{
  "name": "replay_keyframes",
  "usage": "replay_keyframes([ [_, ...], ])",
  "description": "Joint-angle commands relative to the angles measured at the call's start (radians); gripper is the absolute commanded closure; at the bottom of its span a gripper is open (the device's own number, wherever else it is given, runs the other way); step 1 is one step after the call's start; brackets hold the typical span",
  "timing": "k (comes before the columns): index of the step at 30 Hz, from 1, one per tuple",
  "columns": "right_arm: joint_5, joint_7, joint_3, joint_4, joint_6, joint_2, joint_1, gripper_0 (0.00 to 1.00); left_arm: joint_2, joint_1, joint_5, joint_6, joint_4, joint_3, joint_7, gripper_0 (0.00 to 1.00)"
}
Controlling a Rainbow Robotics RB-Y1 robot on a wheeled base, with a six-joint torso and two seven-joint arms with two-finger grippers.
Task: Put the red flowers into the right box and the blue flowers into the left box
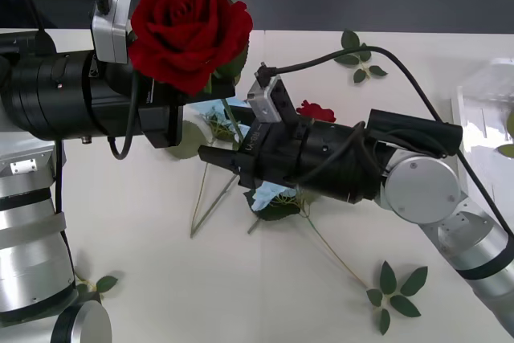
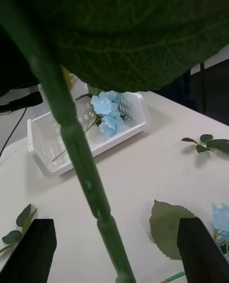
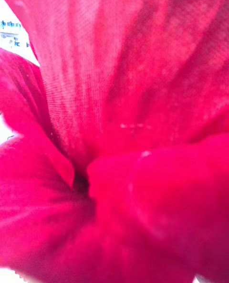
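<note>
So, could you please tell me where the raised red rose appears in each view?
Front: raised red rose, top centre, beside the left arm.
Right wrist: its green stem, between the right gripper's open jaws.
Left wrist: its petals, close up.
Shared landmark: the stem, front and right wrist.

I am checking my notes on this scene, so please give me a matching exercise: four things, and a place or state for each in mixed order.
Things:
1. red rose
2. blue flower
3. right gripper
4. leaf sprig

Places or states:
a. lying in a white box
b. open, one finger on each side of a green stem
c. up in the air at the left arm
d. lying on the table near the right arm

Pairs: 1-c, 2-a, 3-b, 4-d
</note>
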Motion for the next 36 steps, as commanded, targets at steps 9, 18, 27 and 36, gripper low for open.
replay_keyframes([
  [9, -0.007, 0.025, -0.007, -0.014, -0.016, -0.003, -0.014, 1.0, 0.002, -0.021, 0.003, 0.001, -0.028, -0.013, 0.06, 1.0],
  [18, -0.031, 0.027, -0.024, -0.014, -0.016, -0.012, -0.014, 1.0, 0.002, -0.021, 0.003, 0.001, -0.028, -0.013, 0.06, 0.93],
  [27, -0.073, 0.034, -0.053, -0.015, -0.016, -0.026, -0.005, 1.0, 0.002, -0.021, 0.003, 0.001, -0.028, -0.013, 0.06, 0.0],
  [36, -0.14, 0.036, -0.312, -0.08, 0.271, -0.075, 0.056, 1.0, 0.002, -0.021, 0.003, 0.001, -0.028, -0.013, 0.06, 0.0],
])
